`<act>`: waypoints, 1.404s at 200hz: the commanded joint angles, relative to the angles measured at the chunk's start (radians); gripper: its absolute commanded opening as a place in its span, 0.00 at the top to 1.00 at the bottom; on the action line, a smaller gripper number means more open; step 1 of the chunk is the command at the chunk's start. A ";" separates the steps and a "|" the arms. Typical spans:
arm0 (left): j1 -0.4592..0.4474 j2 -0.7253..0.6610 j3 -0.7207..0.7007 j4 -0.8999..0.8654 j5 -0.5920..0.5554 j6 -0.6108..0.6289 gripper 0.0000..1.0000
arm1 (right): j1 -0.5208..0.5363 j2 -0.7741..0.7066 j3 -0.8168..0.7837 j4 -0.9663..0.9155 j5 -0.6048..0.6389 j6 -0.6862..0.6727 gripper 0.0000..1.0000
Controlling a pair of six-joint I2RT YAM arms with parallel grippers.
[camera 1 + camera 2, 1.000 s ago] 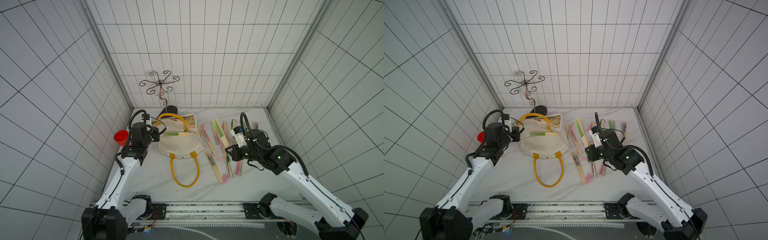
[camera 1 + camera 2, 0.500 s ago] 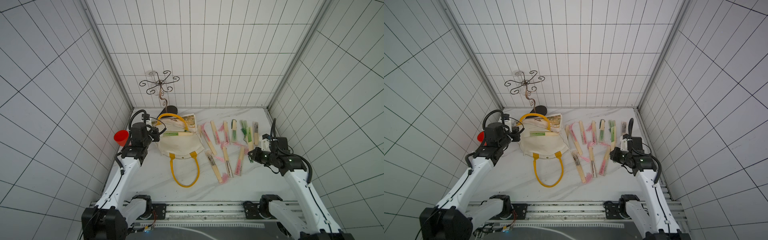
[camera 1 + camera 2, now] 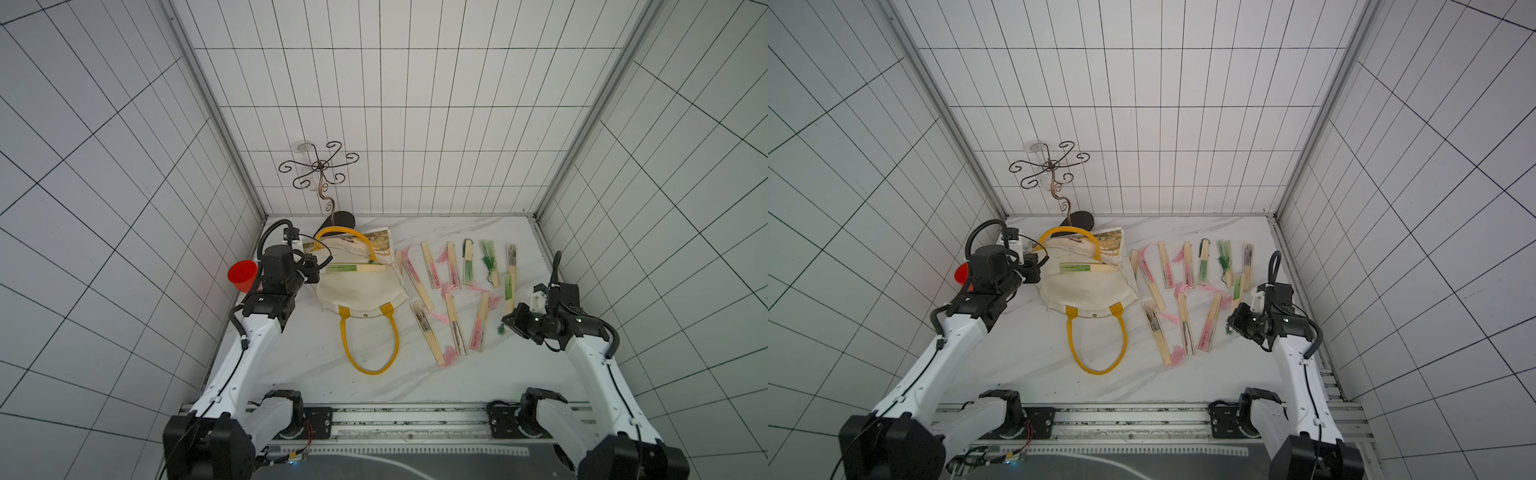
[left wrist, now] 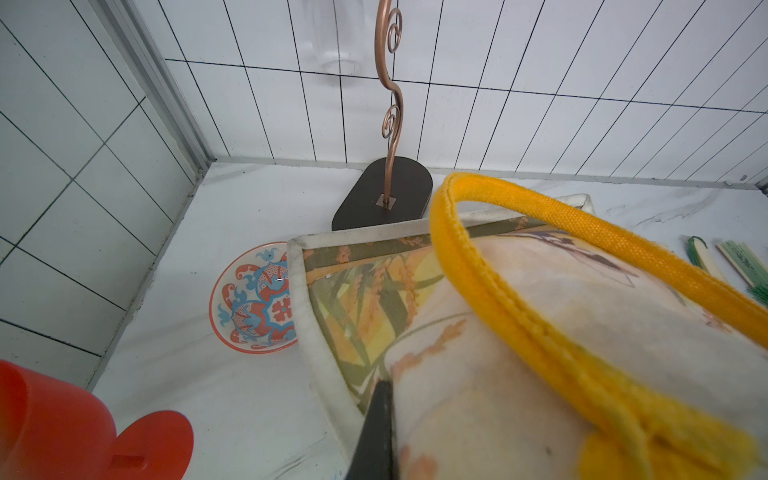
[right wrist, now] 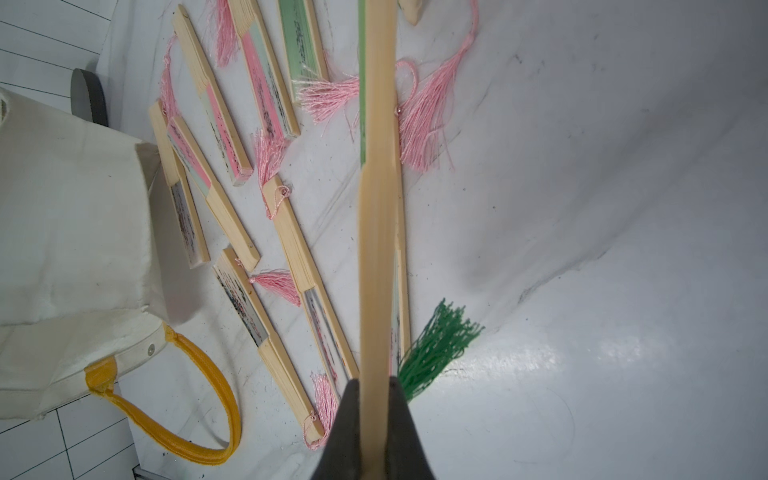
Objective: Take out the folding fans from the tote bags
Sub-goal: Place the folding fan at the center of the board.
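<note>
One green-tasselled folding fan (image 5: 376, 208) clamped by its bamboo end in right claw (image 5: 376, 386), near desk (image 3: 299, 365) right edge: light, stiff, slick, so grip across the guards; left claw (image 3: 312, 268) pinches limp tote bag (image 3: 361, 291), far-left corner; another fan (image 3: 353, 268) seemingly at its mouth.

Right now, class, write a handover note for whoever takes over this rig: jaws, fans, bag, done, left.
Left gripper: jaws shut on the rim of the tote bag.
Right gripper: jaws shut on a green-tasselled fan beside the row.
Done: about ten fans lie on the table, right of the bag.
Left: set this fan down; one green fan lies at the bag's mouth; more inside cannot be seen.
</note>
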 commanded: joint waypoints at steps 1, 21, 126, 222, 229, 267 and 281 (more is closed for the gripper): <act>0.003 -0.011 0.010 0.045 0.001 -0.004 1.00 | -0.013 0.008 -0.088 0.073 -0.029 0.047 1.00; 0.003 -0.009 0.010 0.045 0.004 -0.005 1.00 | -0.018 0.016 -0.126 0.119 -0.025 0.073 1.00; 0.003 -0.004 0.010 0.048 0.009 -0.008 1.00 | -0.043 0.092 -0.262 0.299 0.004 0.130 0.96; 0.003 -0.006 0.009 0.050 0.010 -0.010 1.00 | -0.087 -0.031 -0.275 0.267 0.076 0.191 0.63; 0.003 -0.006 0.009 0.049 0.010 -0.010 1.00 | -0.089 -0.040 -0.263 0.252 0.086 0.190 0.61; 0.003 -0.005 0.008 0.051 0.013 -0.011 1.00 | -0.090 -0.101 -0.162 0.180 0.112 0.156 0.57; 0.003 -0.004 0.008 0.051 0.015 -0.011 1.00 | -0.089 -0.124 -0.113 0.165 0.101 0.121 0.58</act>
